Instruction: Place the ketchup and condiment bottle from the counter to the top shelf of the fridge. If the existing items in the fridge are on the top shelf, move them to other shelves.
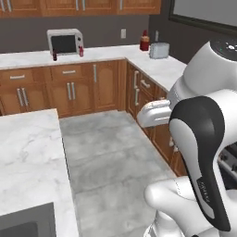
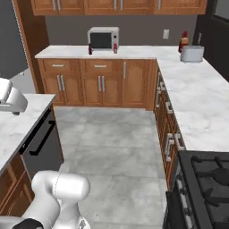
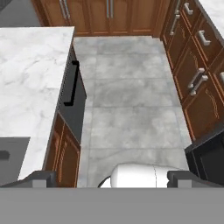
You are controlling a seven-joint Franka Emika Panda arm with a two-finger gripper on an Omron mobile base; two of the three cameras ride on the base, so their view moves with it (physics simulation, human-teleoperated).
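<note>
Gripper (image 3: pixel 112 177) is hanging wide open over the grey floor (image 3: pixel 131 113), fingertips (image 3: pixel 41 177) spread apart, grasping nothing, touching nothing. No readable writing anywhere. Ketchup (image 1: pixel 81 51), bright red with white cap, is standing upright on the far counter (image 1: pixel 28 59) just beside the microwave (image 1: pixel 65 41); the dark condiment bottle (image 1: pixel 54 55), black-capped, is standing at the microwave's other front corner. Label too small to read.

A home kitchen: marbled counter (image 2: pixel 197 94) over brown wooden cabinets (image 2: pixel 100 82), a microwave (image 2: pixel 103 38) and toaster (image 2: pixel 192 54) at the far wall, a stove (image 2: pixel 208 179) near right.
</note>
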